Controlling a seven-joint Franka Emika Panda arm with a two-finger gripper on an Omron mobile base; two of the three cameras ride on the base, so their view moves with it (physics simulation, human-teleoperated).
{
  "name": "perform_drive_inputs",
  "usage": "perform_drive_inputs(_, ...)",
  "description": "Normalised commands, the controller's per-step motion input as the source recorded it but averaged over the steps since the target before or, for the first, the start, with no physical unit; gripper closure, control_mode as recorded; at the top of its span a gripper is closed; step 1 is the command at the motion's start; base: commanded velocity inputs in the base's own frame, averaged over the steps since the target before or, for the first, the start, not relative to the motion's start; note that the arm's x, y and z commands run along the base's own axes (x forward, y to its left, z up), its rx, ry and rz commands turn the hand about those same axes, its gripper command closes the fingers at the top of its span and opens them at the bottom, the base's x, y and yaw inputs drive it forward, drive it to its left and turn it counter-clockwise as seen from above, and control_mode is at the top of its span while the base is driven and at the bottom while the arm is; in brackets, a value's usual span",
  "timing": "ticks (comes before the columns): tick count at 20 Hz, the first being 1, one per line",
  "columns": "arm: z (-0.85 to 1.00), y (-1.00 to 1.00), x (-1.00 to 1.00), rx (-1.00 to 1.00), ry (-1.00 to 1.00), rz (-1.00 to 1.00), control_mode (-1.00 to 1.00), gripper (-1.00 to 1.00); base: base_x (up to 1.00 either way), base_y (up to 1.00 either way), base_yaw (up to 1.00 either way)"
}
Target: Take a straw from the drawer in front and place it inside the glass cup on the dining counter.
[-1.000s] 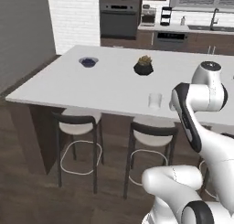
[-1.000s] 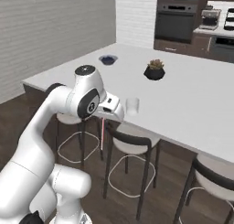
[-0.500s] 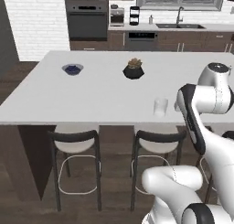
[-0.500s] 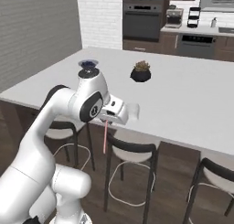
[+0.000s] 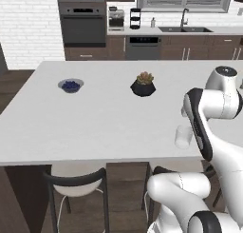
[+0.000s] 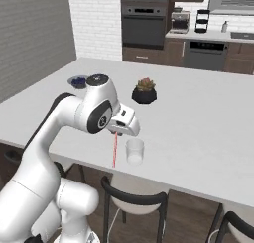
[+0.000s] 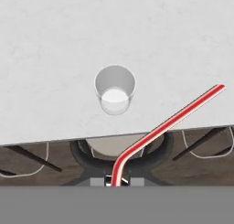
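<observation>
My gripper (image 6: 117, 133) is shut on the top end of the thin red straw (image 6: 115, 150), which hangs down past the near edge of the dining counter (image 6: 198, 113). The glass cup (image 6: 134, 151) stands upright on the white top close to that edge, just right of the straw. In the hand view the straw (image 7: 173, 120) rises from between my fingertips (image 7: 114, 181) and bends off to the right. There the cup (image 7: 114, 88) sits above and left of it, showing an open mouth with nothing inside. From the left base view the cup (image 5: 182, 136) stands beside my forearm. The drawer is out of view.
A black pot with a succulent (image 5: 143, 84) and a small bowl of dark berries (image 5: 71, 85) stand farther back on the counter (image 5: 95, 122). Round stools (image 6: 133, 200) are tucked under the near edge. Oven, dishwasher and sink line the back wall.
The whole picture has shifted, so the base has driven closer to the counter. The cup now lies closer to my gripper, which still holds the straw.
</observation>
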Motion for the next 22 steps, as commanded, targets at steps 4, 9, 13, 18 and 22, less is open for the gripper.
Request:
perform_drive_inputs(4,0.0,0.0,0.0,0.0,0.0,0.0,1.0,1.0,0.88,0.0,-0.07)
perform_drive_inputs(9,0.3,-0.04,0.02,0.08,-0.12,0.0,-1.0,1.0,0.17,0.0,-0.01)
perform_drive_inputs(13,0.56,-0.36,0.0,0.29,-0.34,0.06,-1.0,1.0,0.0,0.0,0.0)
perform_drive_inputs(18,0.27,-0.39,0.0,0.36,-0.33,0.14,-1.0,1.0,0.0,0.0,0.0)
perform_drive_inputs(22,0.11,-0.07,0.1,0.34,-0.22,0.12,-1.0,1.0,0.0,0.0,0.0)
